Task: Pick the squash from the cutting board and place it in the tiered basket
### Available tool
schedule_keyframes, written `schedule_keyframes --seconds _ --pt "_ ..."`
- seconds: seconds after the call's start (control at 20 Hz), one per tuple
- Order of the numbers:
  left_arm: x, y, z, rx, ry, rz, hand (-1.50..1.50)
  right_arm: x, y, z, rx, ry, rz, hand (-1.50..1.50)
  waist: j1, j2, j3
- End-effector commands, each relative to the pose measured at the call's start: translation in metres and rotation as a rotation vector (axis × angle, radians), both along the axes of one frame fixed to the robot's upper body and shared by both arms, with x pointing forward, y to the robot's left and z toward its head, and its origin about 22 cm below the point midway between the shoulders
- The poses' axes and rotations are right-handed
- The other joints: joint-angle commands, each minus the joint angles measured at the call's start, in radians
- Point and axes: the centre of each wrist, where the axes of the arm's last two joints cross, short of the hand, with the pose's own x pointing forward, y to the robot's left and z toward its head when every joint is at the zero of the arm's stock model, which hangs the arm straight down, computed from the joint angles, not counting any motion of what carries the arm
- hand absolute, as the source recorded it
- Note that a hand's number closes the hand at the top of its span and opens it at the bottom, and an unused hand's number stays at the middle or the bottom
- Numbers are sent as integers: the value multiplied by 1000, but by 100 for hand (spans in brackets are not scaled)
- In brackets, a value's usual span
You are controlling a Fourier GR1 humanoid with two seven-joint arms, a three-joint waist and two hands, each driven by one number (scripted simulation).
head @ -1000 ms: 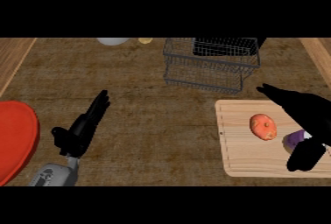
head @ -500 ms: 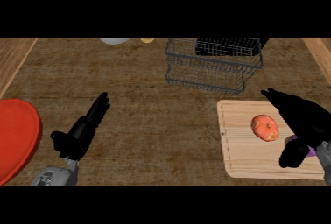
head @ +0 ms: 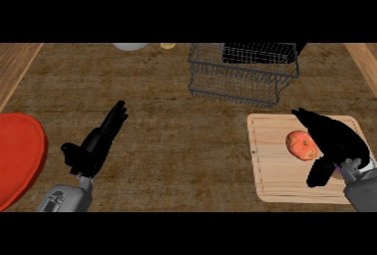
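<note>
An orange squash (head: 300, 145) lies on the wooden cutting board (head: 276, 177) at the right. My right hand (head: 336, 142) hovers over the board just right of the squash. Its fingers are straight and point up-left, its thumb hangs down, and its inner edge is at the squash's right side. Nothing is clasped in it. The wire tiered basket (head: 243, 74) stands behind the board, at the top centre-right. Over the bare counter at the left my left hand (head: 94, 145) rests open, fingers pointing away.
A large red plate (head: 18, 154) sits at the left edge. At the back a white bowl (head: 130, 46) stands beside a small yellow item (head: 168, 46). A sliver of something purple (head: 338, 172) shows under the right hand. Wooden borders run along both sides.
My right hand has slid left and closer to the squash, now covering most of the purple item. Its grey wrist has come into view. The left hand has stayed put.
</note>
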Motion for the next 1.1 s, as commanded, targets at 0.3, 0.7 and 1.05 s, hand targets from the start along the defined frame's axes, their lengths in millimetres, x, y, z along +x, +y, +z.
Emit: schedule_keyframes --seconds 0.3,0.7,1.05 --pt "-9 -5 -1 -17 -4 4 0 -5 -27 -20 -33 23 -54 -150 -2 -1 0" --pt "-4 2 -3 -9 3 -3 0 12 -27 -66 10 39 -38 -150 1 0 0" --pt "-15 1 4 -6 2 -8 0 22 -29 -70 79 16 -23 150 3 -1 0"
